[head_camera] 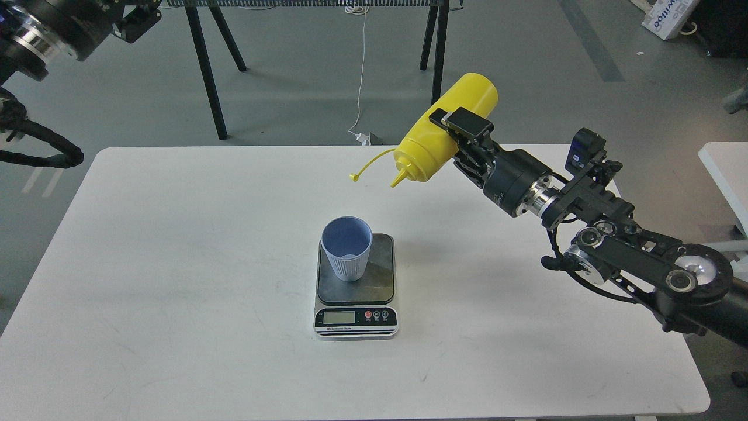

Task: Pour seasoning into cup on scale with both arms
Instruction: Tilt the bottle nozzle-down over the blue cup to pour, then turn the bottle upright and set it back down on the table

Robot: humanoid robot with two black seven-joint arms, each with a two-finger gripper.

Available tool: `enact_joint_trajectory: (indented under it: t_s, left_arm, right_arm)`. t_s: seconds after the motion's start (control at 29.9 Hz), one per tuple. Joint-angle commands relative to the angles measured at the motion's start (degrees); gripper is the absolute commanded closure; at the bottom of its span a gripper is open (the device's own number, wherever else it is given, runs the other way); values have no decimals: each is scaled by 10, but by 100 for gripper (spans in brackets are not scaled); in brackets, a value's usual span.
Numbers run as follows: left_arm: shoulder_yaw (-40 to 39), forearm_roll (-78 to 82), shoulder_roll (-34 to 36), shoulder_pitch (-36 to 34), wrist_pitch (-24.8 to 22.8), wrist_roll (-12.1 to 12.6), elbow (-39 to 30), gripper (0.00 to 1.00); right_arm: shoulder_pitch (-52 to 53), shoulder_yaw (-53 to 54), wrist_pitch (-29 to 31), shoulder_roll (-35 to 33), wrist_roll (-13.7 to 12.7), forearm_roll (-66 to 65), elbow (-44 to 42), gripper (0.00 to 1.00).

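The seasoning bottle (445, 127), yellow with a pointed nozzle, is held in the air above the far right part of the white worktop (175, 263), tilted steeply so that its base points up and to the far right and its nozzle down and to the left; the thin cap strap trails off to the left of the nozzle. The nozzle tip lies to the right of and farther away than the cup (346, 248), clear of its rim. The light blue ribbed cup stands upright on the left part of the dark platform of the scale (356, 285), which sits near the middle of the worktop with its display and round buttons facing the near edge. The right gripper (454, 130) is clamped across the middle of the bottle's body, one finger visible over the upper side. The right arm (584, 216) enters from the lower right edge and rises leftward, its wrist angled up toward the bottle. The left arm (52, 29) occupies the upper left corner, raised well away from the worktop; the left gripper (137, 20) is seen dark at the top edge, and whether its fingers are apart or together cannot be told. Black stand legs (210, 76) rest on the grey floor beyond the worktop.
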Motion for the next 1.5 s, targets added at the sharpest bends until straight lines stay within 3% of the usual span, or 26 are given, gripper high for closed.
enact_joint_trajectory:
  t_s: [0.0, 0.77, 1.07, 1.17, 1.3, 1.47]
  left_arm:
    - [0, 0, 2, 4, 0, 0, 1, 1]
    - [0, -1, 2, 15, 0, 0, 2, 1]
    - [0, -6, 2, 18, 0, 0, 3, 1]
    - [0, -6, 3, 18, 0, 0, 3, 1]
    - [-2, -6, 3, 18, 0, 0, 3, 1]
    - [-6, -5, 3, 18, -1, 0, 3, 1]
  right_arm:
    - [23, -24, -2, -6, -2, -35, -2, 70]
    - [193, -220, -34, 43, -5, -198, -59, 71]
    - [196, -221, -35, 38, -9, -201, -60, 71]
    - [177, -196, -35, 22, -13, -154, -55, 71]
    - [134, -124, -24, -17, -15, 3, -36, 71]
    - [93, -77, 26, -79, -15, 190, -18, 71]
